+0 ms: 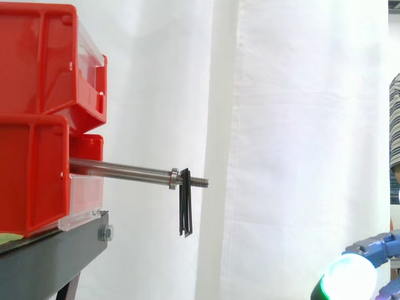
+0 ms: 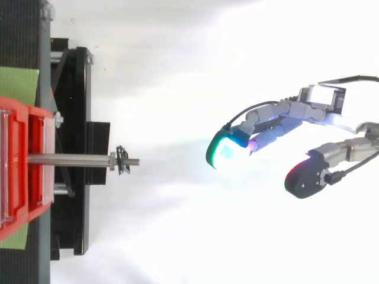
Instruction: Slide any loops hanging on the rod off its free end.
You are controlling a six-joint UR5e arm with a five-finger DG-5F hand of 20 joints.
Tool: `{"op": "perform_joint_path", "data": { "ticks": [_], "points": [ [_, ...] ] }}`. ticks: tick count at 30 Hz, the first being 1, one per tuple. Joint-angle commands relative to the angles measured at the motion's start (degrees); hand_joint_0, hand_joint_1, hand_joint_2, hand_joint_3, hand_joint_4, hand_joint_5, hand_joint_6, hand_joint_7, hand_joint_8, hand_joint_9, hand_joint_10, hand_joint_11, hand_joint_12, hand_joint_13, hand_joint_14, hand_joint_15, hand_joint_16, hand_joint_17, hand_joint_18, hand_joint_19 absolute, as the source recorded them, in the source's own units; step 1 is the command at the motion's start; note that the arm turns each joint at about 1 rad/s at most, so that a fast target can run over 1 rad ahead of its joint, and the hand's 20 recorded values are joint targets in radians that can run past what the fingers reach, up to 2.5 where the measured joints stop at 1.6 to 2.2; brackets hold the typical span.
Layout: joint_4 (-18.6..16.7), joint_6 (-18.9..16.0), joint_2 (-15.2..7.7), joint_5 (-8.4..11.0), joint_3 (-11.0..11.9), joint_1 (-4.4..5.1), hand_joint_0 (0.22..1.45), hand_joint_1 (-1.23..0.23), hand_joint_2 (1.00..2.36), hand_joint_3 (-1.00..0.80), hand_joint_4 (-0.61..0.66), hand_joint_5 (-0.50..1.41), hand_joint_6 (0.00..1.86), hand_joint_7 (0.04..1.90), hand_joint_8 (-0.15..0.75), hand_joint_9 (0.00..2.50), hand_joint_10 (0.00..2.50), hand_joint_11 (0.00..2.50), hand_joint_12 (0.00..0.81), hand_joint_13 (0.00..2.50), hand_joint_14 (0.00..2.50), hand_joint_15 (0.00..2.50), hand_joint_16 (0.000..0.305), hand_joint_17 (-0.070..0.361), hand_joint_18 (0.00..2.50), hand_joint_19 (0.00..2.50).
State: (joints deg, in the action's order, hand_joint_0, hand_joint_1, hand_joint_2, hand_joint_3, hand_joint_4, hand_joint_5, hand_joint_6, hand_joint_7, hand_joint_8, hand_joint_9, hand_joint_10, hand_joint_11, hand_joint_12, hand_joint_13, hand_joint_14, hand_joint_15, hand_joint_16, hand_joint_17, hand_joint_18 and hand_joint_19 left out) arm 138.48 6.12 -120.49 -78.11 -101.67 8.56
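A steel rod [image 1: 119, 169] sticks out level from between the red bins, ending in a threaded free tip [image 1: 199, 182] just past a nut. Black loops [image 1: 185, 209] hang from the rod right behind that tip, also seen from above as black loops [image 2: 122, 160]. My hand [image 2: 278, 121] hovers well off to the right of the rod's free end and lower than it, with a glowing fingertip [image 1: 347, 279] at the bottom right of the side view. Its fingers are relaxed and spread, holding nothing, and touch neither rod nor loops.
Stacked red bins [image 1: 44, 112] sit on a black stand [image 1: 56, 256] at the left, with a white curtain behind. A person's striped sleeve [image 1: 394, 122] shows at the right edge. Open space lies between the rod tip and my hand.
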Motion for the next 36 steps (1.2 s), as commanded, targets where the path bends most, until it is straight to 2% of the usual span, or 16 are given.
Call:
{"op": "perform_joint_path", "data": {
  "ticks": [1, 4, 6, 9, 12, 14, 15, 16, 17, 22, 24, 28, 32, 33, 34, 36],
  "points": [
    [-2.08, 1.35, -1.76, -0.11, 0.25, 0.14, 0.57, -0.50, 1.00, -0.50, 0.20, -0.18, 0.50, 0.73, 0.237, 0.75, 0.00, 0.06, 0.289, 0.49, 0.00, 0.03, 0.036, 0.082, 0.40, 0.28],
    [-3.57, 2.05, -3.61, -0.11, 1.04, 0.14, 0.57, -0.49, 1.00, -0.50, 0.20, -0.18, 0.50, 0.73, 0.237, 0.75, 0.00, 0.06, 0.289, 0.49, 0.00, 0.03, 0.036, 0.082, 0.40, 0.27],
    [-4.72, 2.23, -5.89, -0.46, 2.45, 0.06, 0.57, -0.50, 1.00, -0.50, 0.20, -0.18, 0.50, 0.73, 0.237, 0.75, 0.00, 0.06, 0.288, 0.49, 0.00, 0.03, 0.036, 0.082, 0.40, 0.28],
    [-5.15, 2.93, -9.76, -2.31, 6.31, -0.30, 0.57, -0.50, 1.00, -0.50, 0.20, -0.18, 0.50, 0.73, 0.238, 0.75, 0.00, 0.07, 0.288, 0.49, 0.00, 0.03, 0.036, 0.082, 0.41, 0.28],
    [-4.72, 5.04, -10.73, -3.19, 7.72, -0.47, 0.57, -0.49, 1.00, -0.50, 0.20, -0.17, 0.50, 0.73, 0.237, 0.75, 0.00, 0.06, 0.287, 0.49, 0.00, 0.03, 0.036, 0.082, 0.41, 0.28],
    [-5.07, 9.26, -11.87, -3.54, 8.60, -0.56, 0.57, -0.49, 1.00, -0.50, 0.20, -0.17, 0.50, 0.73, 0.241, 0.76, 0.00, 0.07, 0.287, 0.50, 0.00, 0.04, 0.036, 0.082, 0.41, 0.29],
    [-5.15, 13.21, -12.31, -3.63, 9.39, -0.74, 0.57, -0.49, 1.00, -0.50, 0.20, -0.17, 0.50, 0.73, 0.241, 0.76, 0.00, 0.06, 0.288, 0.50, 0.00, 0.03, 0.036, 0.081, 0.42, 0.29],
    [-6.30, 23.85, -12.75, -3.63, 10.71, -0.91, 0.57, -0.49, 1.00, -0.50, 0.20, -0.17, 0.50, 0.73, 0.240, 0.76, 0.00, 0.07, 0.288, 0.50, 0.00, 0.04, 0.036, 0.081, 0.42, 0.29],
    [-6.91, 28.68, -12.75, -3.63, 10.88, -0.91, 0.57, -0.50, 1.00, -0.50, 0.20, -0.17, 0.50, 0.73, 0.240, 0.76, 0.00, 0.07, 0.288, 0.51, 0.00, 0.03, 0.036, 0.081, 0.42, 0.29],
    [-8.67, 34.22, -12.92, -3.36, 10.88, -0.91, 0.57, -0.49, 1.00, -0.50, 0.20, -0.17, 0.50, 0.73, 0.239, 0.77, 0.00, 0.07, 0.288, 0.50, 0.00, 0.04, 0.036, 0.081, 0.42, 0.29],
    [-10.52, 36.15, -14.51, -3.54, 12.03, -1.35, 0.57, -0.49, 1.00, -0.50, 0.20, -0.17, 0.50, 0.73, 0.236, 0.77, 0.00, 0.07, 0.288, 0.50, 0.00, 0.04, 0.036, 0.082, 0.42, 0.30],
    [-10.96, 36.77, -16.26, -3.80, 13.70, -1.79, 0.57, -0.49, 1.00, -0.50, 0.20, -0.17, 0.50, 0.73, 0.235, 0.77, 0.00, 0.07, 0.286, 0.50, 0.00, 0.04, 0.036, 0.082, 0.42, 0.30],
    [-10.87, 37.38, -18.11, -5.56, 15.98, -1.97, 0.57, -0.49, 1.00, -0.50, 0.20, -0.17, 0.50, 0.74, 0.236, 0.77, 0.00, 0.06, 0.286, 0.49, 0.00, 0.03, 0.036, 0.082, 0.42, 0.30],
    [-11.31, 38.97, -18.46, -6.35, 16.51, -2.23, 0.57, -0.49, 1.00, -0.50, 0.20, -0.17, 0.50, 0.73, 0.236, 0.77, 0.00, 0.06, 0.286, 0.49, 0.00, 0.04, 0.036, 0.082, 0.42, 0.30],
    [-11.57, 39.93, -18.55, -6.44, 16.51, -2.23, 0.57, -0.49, 1.00, -0.50, 0.20, -0.17, 0.50, 0.73, 0.236, 0.76, 0.00, 0.06, 0.286, 0.49, 0.00, 0.03, 0.036, 0.082, 0.42, 0.30],
    [-13.42, 44.42, -19.51, -6.44, 17.48, -2.41, 0.57, -0.49, 1.00, -0.50, 0.20, -0.17, 0.50, 0.73, 0.236, 0.76, 0.00, 0.06, 0.287, 0.49, 0.00, 0.04, 0.036, 0.082, 0.42, 0.30]
  ]
}}
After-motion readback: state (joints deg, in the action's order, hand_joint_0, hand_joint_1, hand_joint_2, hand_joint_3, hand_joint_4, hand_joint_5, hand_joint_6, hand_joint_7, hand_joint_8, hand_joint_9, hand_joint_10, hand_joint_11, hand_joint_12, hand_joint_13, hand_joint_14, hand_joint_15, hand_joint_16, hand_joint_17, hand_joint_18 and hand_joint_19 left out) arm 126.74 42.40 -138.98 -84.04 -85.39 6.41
